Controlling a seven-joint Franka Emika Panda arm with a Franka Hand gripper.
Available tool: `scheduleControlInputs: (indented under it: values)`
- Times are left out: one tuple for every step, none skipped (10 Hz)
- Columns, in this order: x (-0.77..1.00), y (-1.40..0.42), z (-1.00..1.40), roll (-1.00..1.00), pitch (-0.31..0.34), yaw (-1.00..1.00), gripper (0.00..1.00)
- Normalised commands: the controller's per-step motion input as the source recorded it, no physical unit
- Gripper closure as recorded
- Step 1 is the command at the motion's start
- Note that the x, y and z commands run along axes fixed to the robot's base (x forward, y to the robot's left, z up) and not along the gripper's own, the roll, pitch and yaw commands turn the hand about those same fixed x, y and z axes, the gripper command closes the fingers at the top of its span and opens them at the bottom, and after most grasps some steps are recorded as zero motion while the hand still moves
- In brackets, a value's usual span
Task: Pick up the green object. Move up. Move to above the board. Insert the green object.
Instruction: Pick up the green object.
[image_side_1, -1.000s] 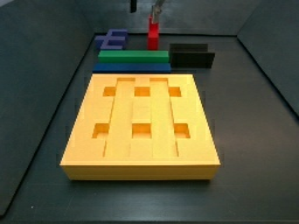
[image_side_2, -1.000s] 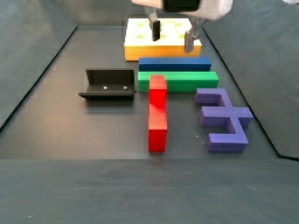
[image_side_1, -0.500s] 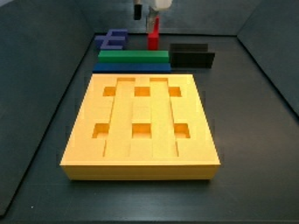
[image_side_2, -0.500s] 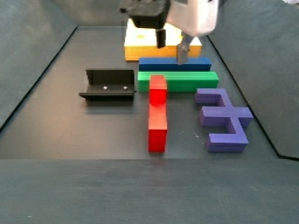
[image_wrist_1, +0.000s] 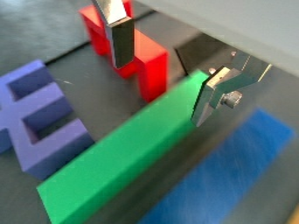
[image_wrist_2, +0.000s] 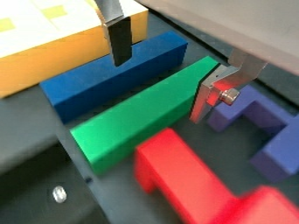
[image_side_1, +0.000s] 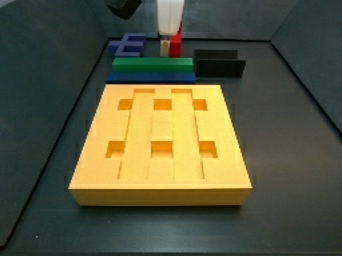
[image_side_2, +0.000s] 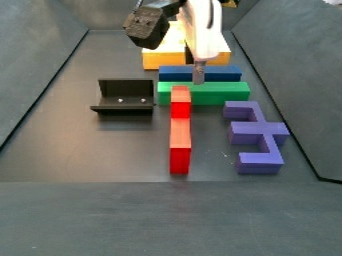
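The robot's hand (image_wrist_2: 170, 66) hangs open astride the long matte green bar (image_wrist_2: 146, 109), which lies between blue slab (image_wrist_2: 111, 77) and red block (image_wrist_2: 193, 179). Pickup step: lower, then close.

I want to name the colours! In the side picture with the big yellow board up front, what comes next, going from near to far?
The board → the blue slab → the green object → the red piece, with the gripper hanging above the green object.
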Motion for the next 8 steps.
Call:
scheduleControlInputs:
  values:
    - [-0.67, -0.08, -0.22, 0.13, 0.000, -0.33, 0.00]
    - [-0.63, 0.00, -0.14, 0.04, -0.040, 0.00, 0.00]
    - [-0.59, 0.00, -0.19, 0.06, -0.054, 0.00, 0.00]
    - [-0.44, 0.11, -0.23, 0.00, -0.099, 0.19, 0.00]
    - [0.04, 0.00, -0.18, 0.00, -0.041, 0.37, 0.00]
    - [0.13, 0.07, -0.17, 0.00, 0.000, 0.09, 0.00]
    - [0.00, 0.23, -0.09, 0.00, 0.000, -0.01, 0.00]
    - [0.00, 0.25, -0.09, 0.00, 0.000, -0.03, 0.00]
